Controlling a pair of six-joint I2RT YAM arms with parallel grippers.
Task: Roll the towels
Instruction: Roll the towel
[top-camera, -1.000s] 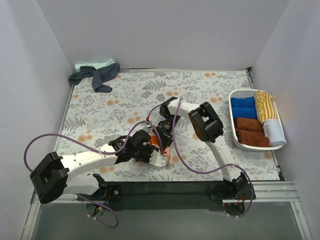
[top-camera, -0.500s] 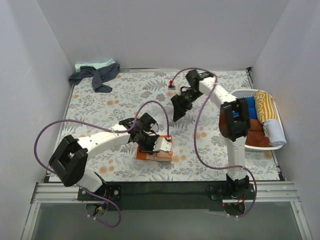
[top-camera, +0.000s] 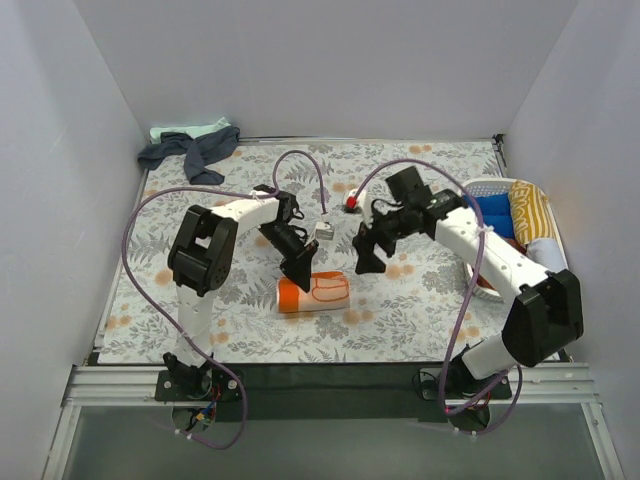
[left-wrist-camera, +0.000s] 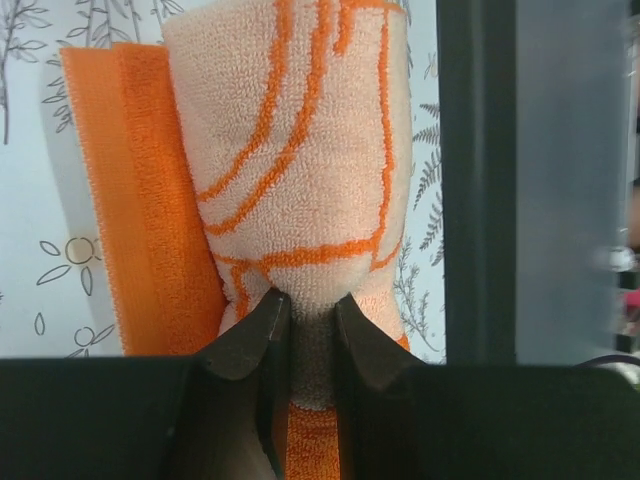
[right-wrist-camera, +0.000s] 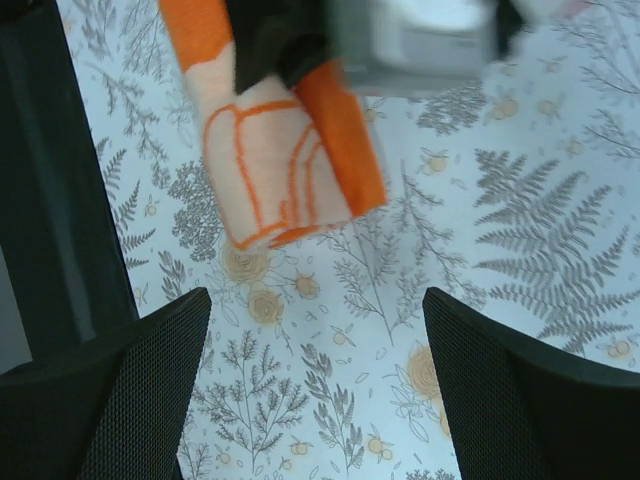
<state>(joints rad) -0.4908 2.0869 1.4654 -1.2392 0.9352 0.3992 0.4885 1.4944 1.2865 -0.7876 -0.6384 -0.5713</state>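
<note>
Bench (top-camera: 150, 260): flowery cover.
Basket (top-camera: 488, 183): white, with rolled towels (top-camera: 530, 205) inside.
Orange towel (top-camera: 312, 293): rolled up on the bench, well left of the basket.
Left pincer (left-wrist-camera: 308, 305): squeezed shut on the towel's middle.
Right pincer (right-wrist-camera: 315, 300): wide open, empty, between towel and basket.
Tip: grip tight so the roll cannot unwind.

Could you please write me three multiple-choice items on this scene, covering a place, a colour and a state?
1. Where is the white basket?
A) at the floral table's right edge
B) far-left corner
C) centre
2. What colour is the towel that the left gripper pinches?
A) navy
B) orange
C) mint
3. How is the right gripper?
A) shut on the towel
B) open, holding nothing
C) shut on the basket
Answers: 1 A, it sits far right; 2 B, orange terry shows between the fingers; 3 B, fingers wide apart.
</note>
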